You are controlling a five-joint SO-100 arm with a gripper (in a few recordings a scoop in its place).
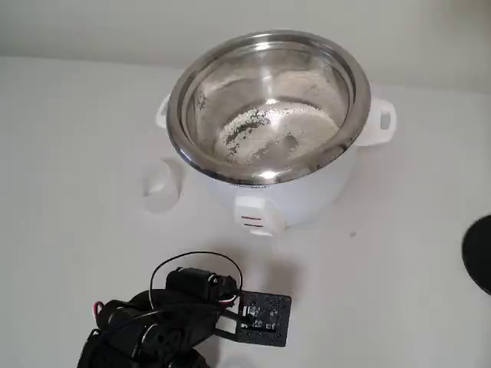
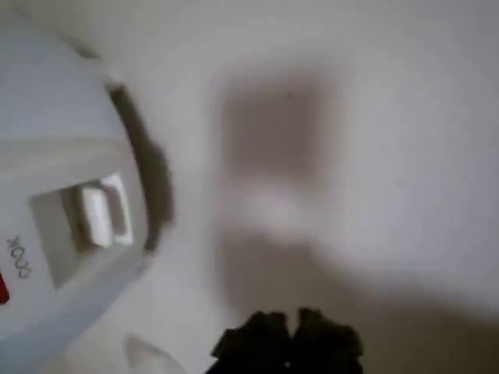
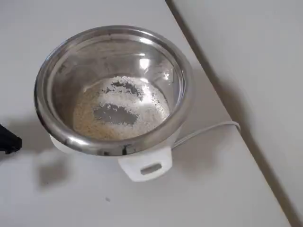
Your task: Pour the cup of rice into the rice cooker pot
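Cup (image 1: 161,186) on the left in the fixed view, standing upright on the table (image 1: 399,253) just beside the rice cooker pot (image 1: 268,107) — whether it still carries grains I can't tell. Rice (image 3: 118,111) already lies thin across the pot's bottom. If a pour remains, the approach wants to be low and square on the cup's side, with a gentle squeeze. Gripper (image 2: 288,343) sits near the cooker's front, apart from the cup — fingers look pressed together, nothing between them.

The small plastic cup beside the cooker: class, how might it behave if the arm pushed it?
The cup looks thin, translucent and apparently empty, so it is probably very light. Standing upright on the smooth white table, it would likely slide or tip easily. Its thin wall may flex under pressure.
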